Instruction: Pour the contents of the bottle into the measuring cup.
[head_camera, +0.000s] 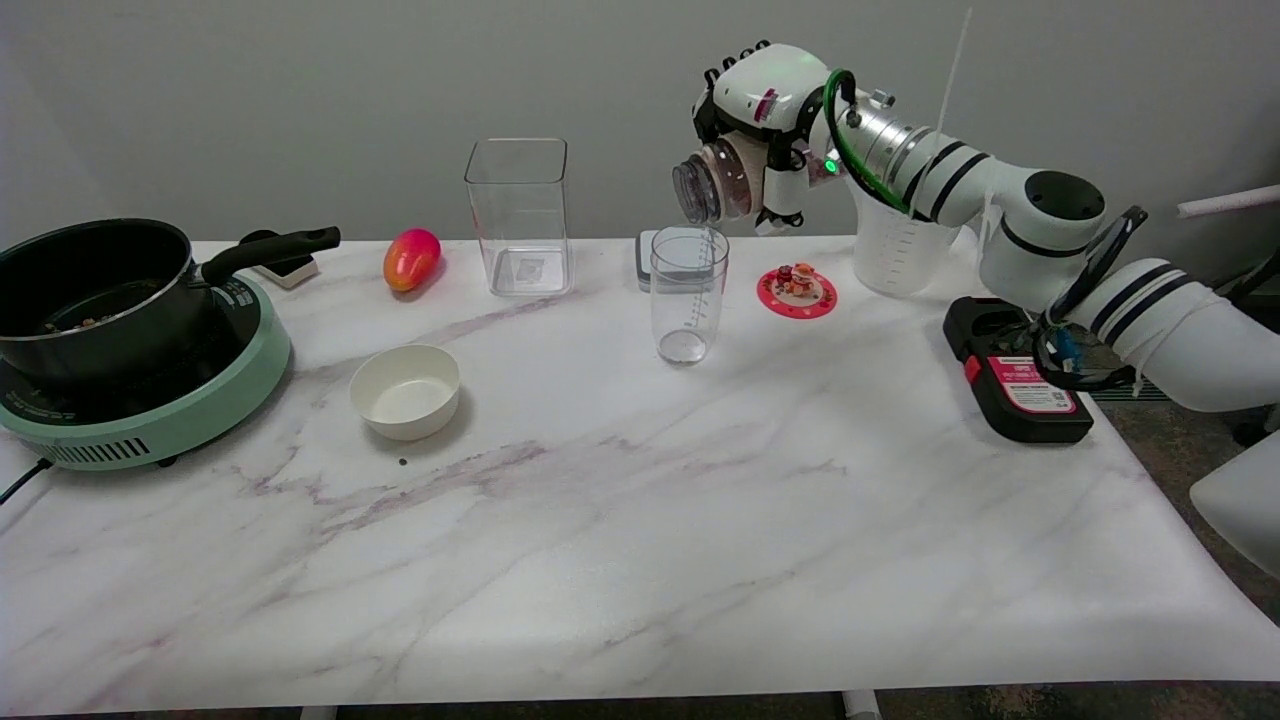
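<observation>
Right hand (765, 125) grips tilted bottle (712, 185) above measuring cup (688, 295).

Bright even light, soft shadows, sharp focus

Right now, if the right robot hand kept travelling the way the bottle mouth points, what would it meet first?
Probably nothing soon. The right robot hand holds the bottle tipped toward picture left, above the measuring cup. The tall clear container stands in that direction, though depth is unclear.

Right robot hand (765, 130) raised, fingers clenched, wrist rolled sideways.
</observation>
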